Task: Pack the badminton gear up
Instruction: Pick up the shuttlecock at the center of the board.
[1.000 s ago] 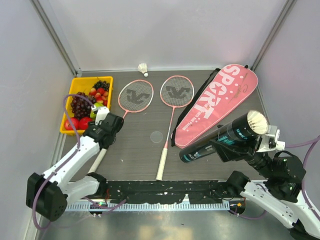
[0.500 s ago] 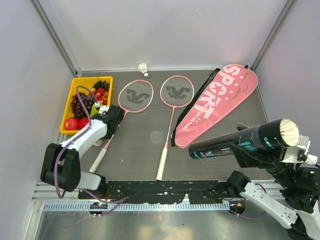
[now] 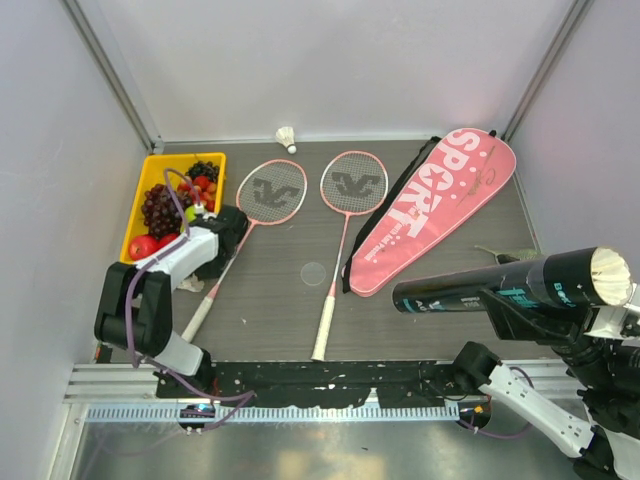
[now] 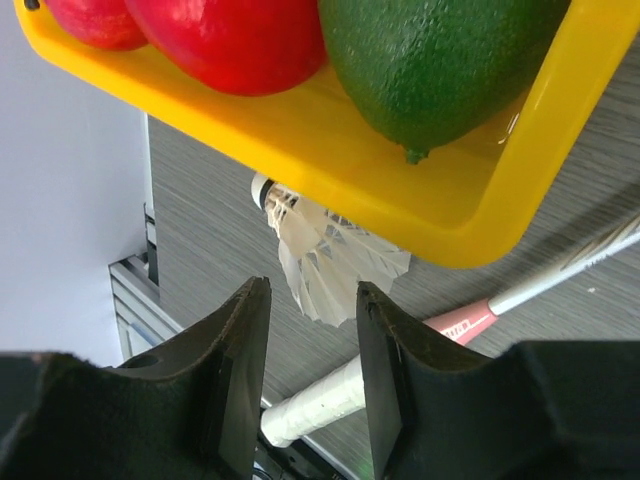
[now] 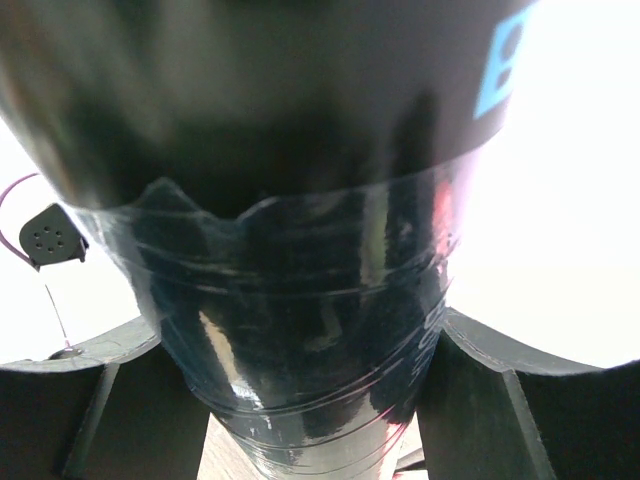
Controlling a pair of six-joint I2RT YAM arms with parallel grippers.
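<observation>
My right end effector [image 5: 300,420] has swung the tube [image 3: 500,290] it pinches to lower right; my left end effector [image 4: 310,300], spread, now faces a shuttlecock [image 4: 330,255] to load.

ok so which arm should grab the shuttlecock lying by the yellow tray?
Left. The left gripper is open, with the shuttlecock just ahead of it, beside the yellow tray. The right gripper is shut on the dark tube, held above the table on the near right side.
</observation>
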